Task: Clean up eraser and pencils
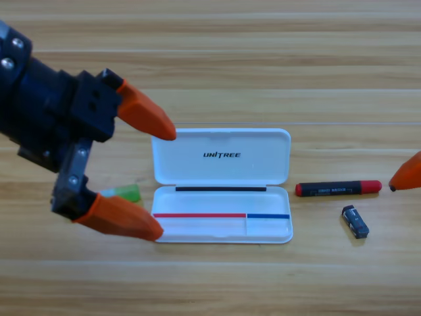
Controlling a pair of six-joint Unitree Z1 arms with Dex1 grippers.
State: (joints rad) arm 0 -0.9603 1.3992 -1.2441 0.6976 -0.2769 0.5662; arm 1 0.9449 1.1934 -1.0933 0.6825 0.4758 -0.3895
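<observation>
Pale wooden planks form the surface [217, 59], with the grain running from side to side. At the left, the left gripper [158, 181] is seen large, its two orange jaws spread wide apart, one tip by the upper left corner of the case lid, the other by the lower left corner of the tray. Nothing is held between them. The dark arm is seen entering from the upper left corner. Just behind the lower jaw, a short stretch of the green pencil [125, 193] is visible on the surface, beside the case; the rest is hidden.

A white case [263, 172] lies open at the middle, lid laid back, with "UNITREE" printed in black on the lid. No pencil or eraser is seen inside the tray.

To the right of the case lies the black pencil [338, 188] with red ends; its printed writing cannot be read. Just below it, tilted, lies the small black eraser [355, 221]. Of the right gripper [408, 174] only an orange tip is seen at the right edge, near the pencil's end.
</observation>
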